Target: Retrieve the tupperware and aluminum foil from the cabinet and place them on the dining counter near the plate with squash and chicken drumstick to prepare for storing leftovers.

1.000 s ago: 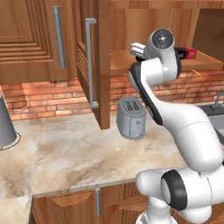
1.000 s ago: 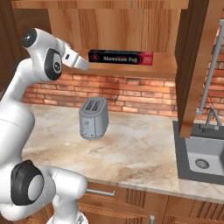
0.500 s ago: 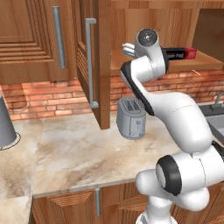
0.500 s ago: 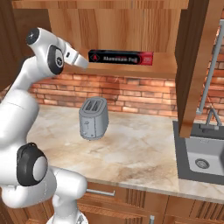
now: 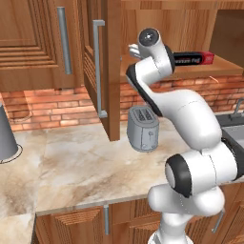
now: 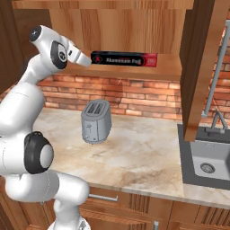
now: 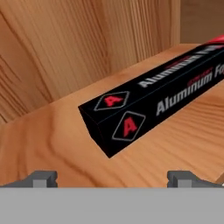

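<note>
The aluminum foil (image 7: 148, 105) is a long black box with red marks, lying on the shelf of the open cabinet (image 5: 107, 71). In the right base view the aluminum foil (image 6: 124, 59) lies lengthwise, and my gripper (image 6: 86, 60) points at its left end from just beside it. In the hand view my gripper (image 7: 113, 179) is open with nothing between its fingertips (image 7: 41, 178), and the box's near end lies a little ahead of them. The box's red end (image 5: 207, 57) sticks out past my arm. The tupperware, the plate and the dining counter are out of view.
A silver toaster (image 6: 95, 121) stands on the marbled wall counter (image 5: 81, 162) under the shelf. An open cabinet door (image 5: 102, 66) hangs left of my arm and another (image 6: 200, 67) to the right. A sink (image 6: 209, 155) lies at the right, a grey cylinder (image 5: 7, 138) at the far left.
My arm has drawn more upright and the hand has swung closer to the box's left end. The jaws stay open and the foil box has not moved.
</note>
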Robot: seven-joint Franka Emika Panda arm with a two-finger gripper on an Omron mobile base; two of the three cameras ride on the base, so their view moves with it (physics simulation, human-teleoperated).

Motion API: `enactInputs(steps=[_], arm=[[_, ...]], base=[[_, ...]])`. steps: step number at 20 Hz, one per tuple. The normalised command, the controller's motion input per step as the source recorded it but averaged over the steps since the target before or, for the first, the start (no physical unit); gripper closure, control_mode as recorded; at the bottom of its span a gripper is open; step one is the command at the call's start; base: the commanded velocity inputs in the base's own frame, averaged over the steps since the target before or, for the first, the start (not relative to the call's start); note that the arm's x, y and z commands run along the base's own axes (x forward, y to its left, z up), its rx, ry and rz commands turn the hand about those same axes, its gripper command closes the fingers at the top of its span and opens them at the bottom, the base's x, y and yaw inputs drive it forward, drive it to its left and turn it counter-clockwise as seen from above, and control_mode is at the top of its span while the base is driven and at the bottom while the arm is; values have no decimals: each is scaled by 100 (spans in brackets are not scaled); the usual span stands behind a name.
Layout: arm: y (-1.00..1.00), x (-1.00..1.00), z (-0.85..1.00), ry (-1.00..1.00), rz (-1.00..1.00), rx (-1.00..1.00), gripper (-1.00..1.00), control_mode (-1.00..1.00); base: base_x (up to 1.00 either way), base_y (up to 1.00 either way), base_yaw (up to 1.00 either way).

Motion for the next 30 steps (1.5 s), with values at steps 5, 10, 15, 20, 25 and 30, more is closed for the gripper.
enactInputs(steps=[5,10,15,20,25,30], arm=[[0,26,-7,0,-12,0,-100,-100],[0,24,-14,0,-14,0,-100,-100],[-1,24,-13,0,-16,0,-100,-100],[-3,23,-1,0,-16,0,-100,-100],[0,27,0,0,-15,0,-100,-100],[-4,27,0,0,-14,0,-100,-100]], base=[[0,0,0],[0,0,0],[0,0,0],[0,0,0],[0,0,0],[0,0,0]])
